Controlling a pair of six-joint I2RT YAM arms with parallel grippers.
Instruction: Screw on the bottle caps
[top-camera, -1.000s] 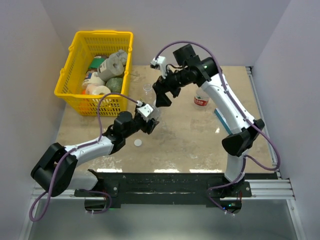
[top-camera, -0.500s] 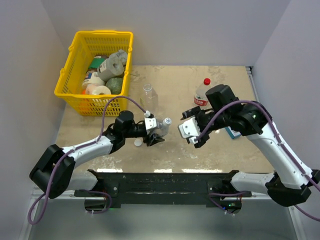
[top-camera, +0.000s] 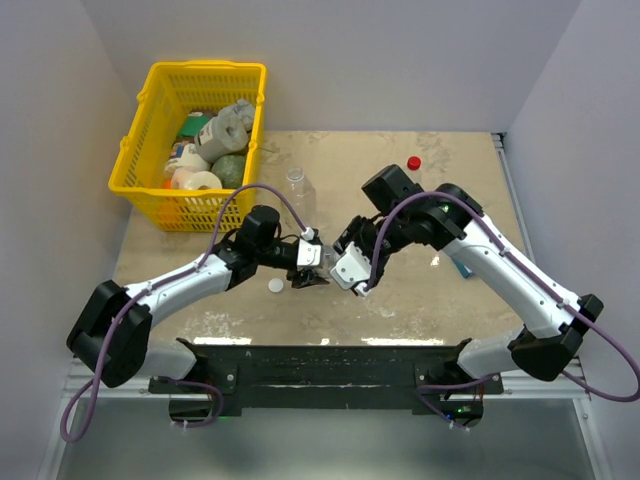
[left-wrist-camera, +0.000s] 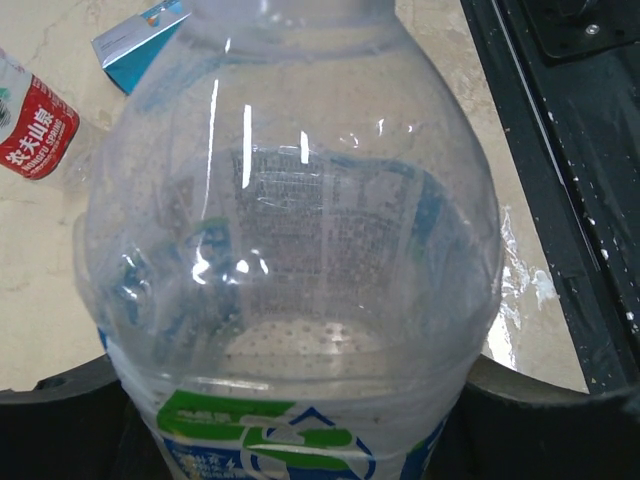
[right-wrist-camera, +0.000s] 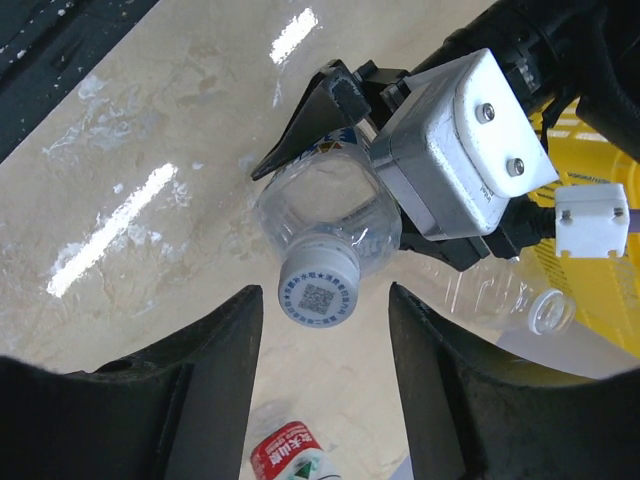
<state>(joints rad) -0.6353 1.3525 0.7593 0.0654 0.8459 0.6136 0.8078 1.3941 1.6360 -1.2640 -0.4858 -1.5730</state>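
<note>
My left gripper (top-camera: 304, 266) is shut on the short blue-labelled bottle (left-wrist-camera: 290, 250), holding it tilted, cap end up, well above the table. A white cap (right-wrist-camera: 318, 293) sits on the bottle's neck and points at my right gripper (right-wrist-camera: 325, 300). That gripper is open, one finger on each side of the cap, with a gap on both sides. Another white cap (top-camera: 275, 285) lies loose on the table below the left wrist. The unlabelled bottle (top-camera: 296, 185) stands uncapped behind. The red-labelled bottle (left-wrist-camera: 35, 125) wears a red cap (top-camera: 413, 162) and is mostly hidden by the right arm from above.
A yellow basket (top-camera: 150, 120) full of items stands at the back left. A flat blue-and-white box (left-wrist-camera: 140, 45) lies near the red-labelled bottle. The black rail (top-camera: 320, 365) runs along the table's near edge.
My right arm swung from the back of the table down to the centre and its jaws narrowed around the cap. The left gripper turned the bottle, cap toward the right gripper.
</note>
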